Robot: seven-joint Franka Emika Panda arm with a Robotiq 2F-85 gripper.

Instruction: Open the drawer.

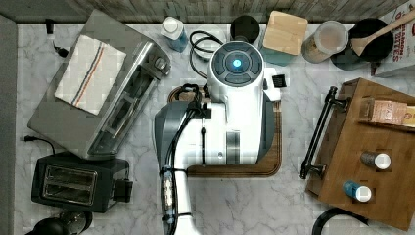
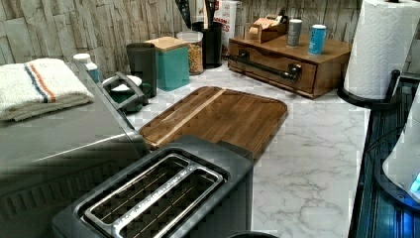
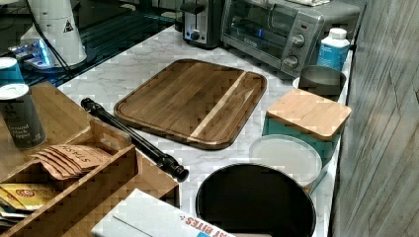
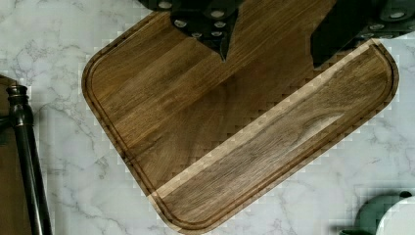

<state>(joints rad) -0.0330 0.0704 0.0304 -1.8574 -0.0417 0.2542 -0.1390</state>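
- The claw [image 4: 269, 51] hangs above the cutting board [image 4: 235, 122] in the wrist view, its two dark fingers [image 4: 222, 41] spread apart and holding nothing.
- The drawer [image 2: 277, 67] sits shut in its wooden cabinet [image 1: 372, 152] at the desk's [image 1: 235, 200] edge on the top view's right, well apart from the claw.
- Its black bar handle [image 1: 319, 132] runs along the front, facing the cutting board.
- The arm [image 1: 235, 122] stretches over the board in the top view.
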